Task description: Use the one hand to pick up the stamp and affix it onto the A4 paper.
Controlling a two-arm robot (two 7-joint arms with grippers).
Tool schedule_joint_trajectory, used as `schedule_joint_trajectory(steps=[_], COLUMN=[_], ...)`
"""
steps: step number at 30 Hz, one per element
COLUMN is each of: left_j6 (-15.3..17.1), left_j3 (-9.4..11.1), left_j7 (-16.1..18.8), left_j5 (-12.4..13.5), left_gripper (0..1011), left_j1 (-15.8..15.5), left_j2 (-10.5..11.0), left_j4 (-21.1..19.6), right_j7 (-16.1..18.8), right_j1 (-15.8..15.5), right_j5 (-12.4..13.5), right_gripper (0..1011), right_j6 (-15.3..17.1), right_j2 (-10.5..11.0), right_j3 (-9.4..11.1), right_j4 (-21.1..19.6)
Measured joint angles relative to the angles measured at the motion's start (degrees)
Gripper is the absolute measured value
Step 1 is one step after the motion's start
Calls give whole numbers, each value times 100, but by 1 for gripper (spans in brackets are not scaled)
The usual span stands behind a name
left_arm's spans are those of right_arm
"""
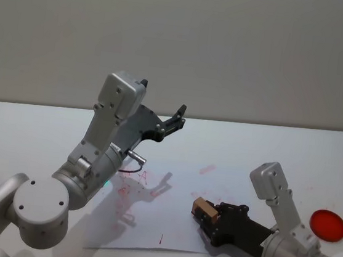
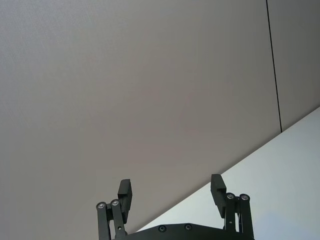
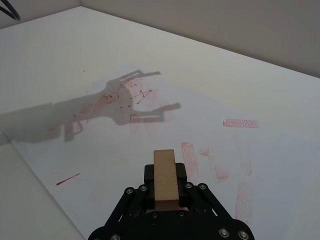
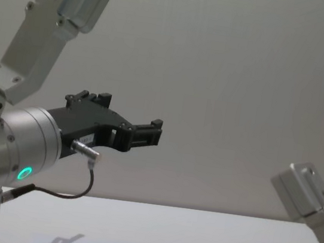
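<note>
Judged at the stamp-on-paper step, with right pincer (image 3: 165, 186) clamped on the stamp (image 3: 165, 169) down on the right part of the A4 paper (image 1: 148, 228), left pincer (image 2: 171, 192) parked aloft, spread wide and empty; to follow, opening the right pincer.

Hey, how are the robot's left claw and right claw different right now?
The left claw is open and empty; the right claw is shut on the stamp. The left claw is raised in the air, pointing toward the wall; the right claw sits low over the paper. Both are black two-finger claws.
</note>
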Motion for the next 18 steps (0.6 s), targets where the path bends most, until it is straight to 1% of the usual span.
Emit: schedule_joint_trajectory(steps=[4,11,18], left_j6=[0,0,0], left_j3=[0,0,0], left_j7=[0,0,0], left_j5=[0,0,0], left_gripper=[1001,1001,1001], left_j1=[0,0,0], left_j2=[0,0,0], left_j4=[0,0,0], right_j7=[-44,-110,-229], right_j1=[2,34,91], right_j5=[34,200,543], right_gripper=[220,220,220], right_j6=[-2,-118,-361], right_j2=[-16,-65,-112], right_j3=[-14,-39,6], right_j4=[14,9,-205])
